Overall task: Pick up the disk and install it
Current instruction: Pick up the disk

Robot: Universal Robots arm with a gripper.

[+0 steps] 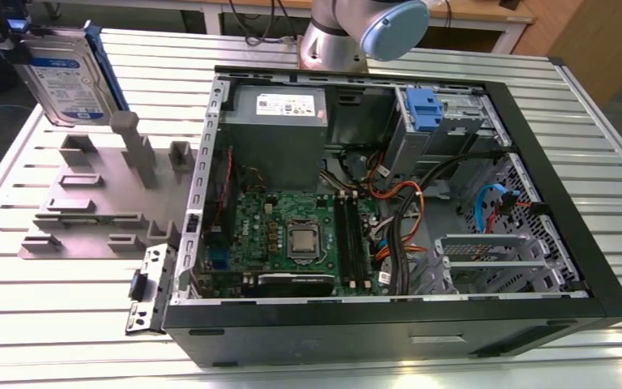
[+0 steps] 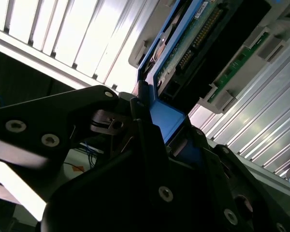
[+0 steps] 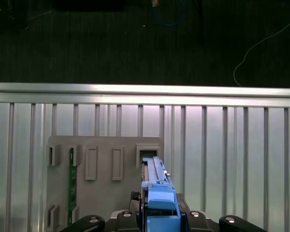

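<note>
Silver and flat, the rectangular hard drive (image 1: 65, 77) with a white-and-blue label and blue plastic side rails hangs above the slotted grey plastic holder (image 1: 95, 203) at the exterior view's left. Its long axis is nearly upright, slightly tilted, with the label facing that camera. The black tool (image 1: 9, 32) is clamped on its upper end, fingers (image 2: 135, 108) closed against a blue rail. Beneath lies the ribbed aluminium tabletop (image 1: 52, 324), carrying an open black computer case (image 1: 398, 320) beside the holder, with dark floor (image 3: 87, 43) beyond the edge.
</note>
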